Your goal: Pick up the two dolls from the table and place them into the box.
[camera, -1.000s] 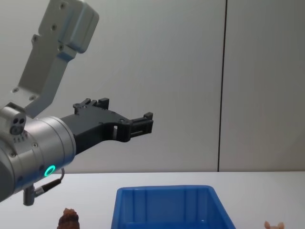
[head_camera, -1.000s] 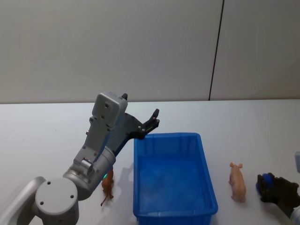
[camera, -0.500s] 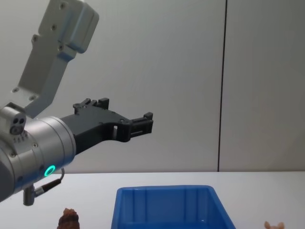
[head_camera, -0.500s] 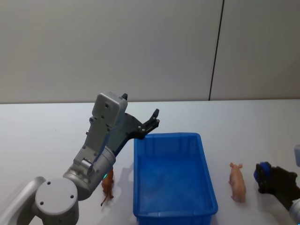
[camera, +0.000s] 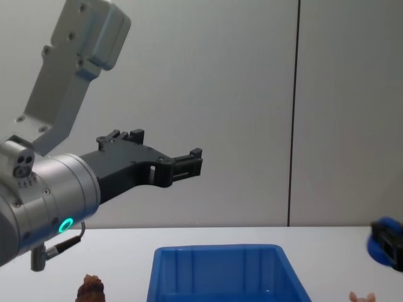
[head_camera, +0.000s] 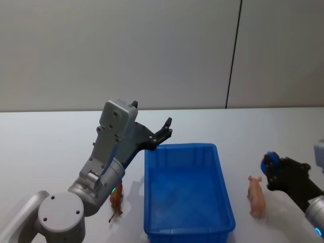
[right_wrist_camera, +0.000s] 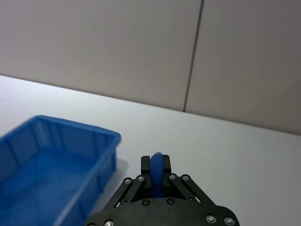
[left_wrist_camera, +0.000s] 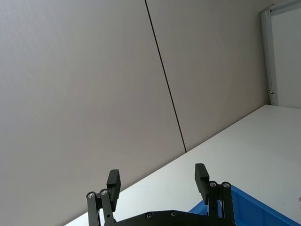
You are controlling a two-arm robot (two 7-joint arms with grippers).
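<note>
The blue box (head_camera: 180, 147) sits on the white table (head_camera: 45, 147) in front of me. A small brown doll (head_camera: 116, 201) stands just left of it, partly behind my left arm, and a pale pink doll (head_camera: 256, 198) lies to its right. My left gripper (head_camera: 165, 130) hangs open and empty in the air above the box's far left corner. To the right of the pink doll, my right gripper (head_camera: 270, 169) hovers with its black fingers closed on a blue object. From the chest view I see the box (camera: 217, 251), the brown doll (camera: 91, 290) and the pink doll's ears (camera: 361, 296).
A grey wall with a dark vertical seam (head_camera: 233, 55) rises behind the table. White tabletop stretches to the left of the box and beyond it.
My right gripper has risen and shifted left toward the pink doll, and it now shows at the chest view's right edge. The left arm and both dolls have not moved.
</note>
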